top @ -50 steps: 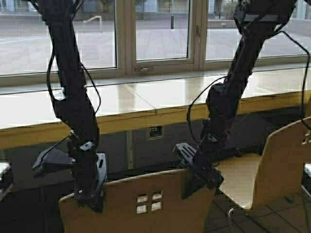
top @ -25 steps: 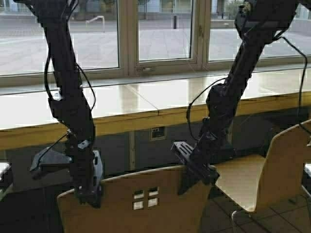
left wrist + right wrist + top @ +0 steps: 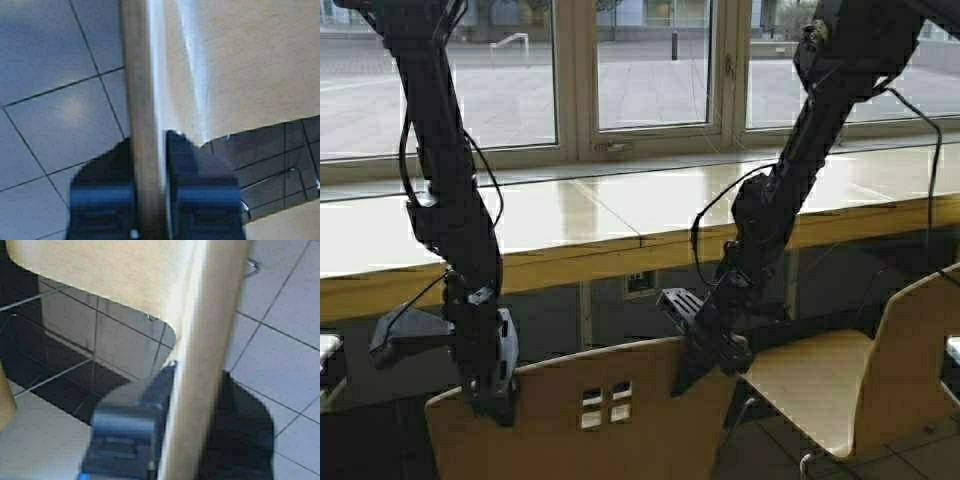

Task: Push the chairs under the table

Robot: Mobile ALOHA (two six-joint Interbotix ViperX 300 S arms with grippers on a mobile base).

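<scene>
The left gripper (image 3: 492, 385) is clamped on the top edge of the near chair (image 3: 610, 420) at the lower left of the frame; the right gripper (image 3: 705, 352) is clamped on the same edge at lower centre. A second chair (image 3: 880, 390) is seen at lower right. The table (image 3: 580, 225) runs across mid-frame beneath the window (image 3: 640, 70).

2 chairs: one nr (image 3: 570, 420), one at right (image 3: 850, 390); 1 table (image 3: 620, 215); 2 grippers: left gripper (image 3: 490, 395), right gripper (image 3: 705, 360).
</scene>
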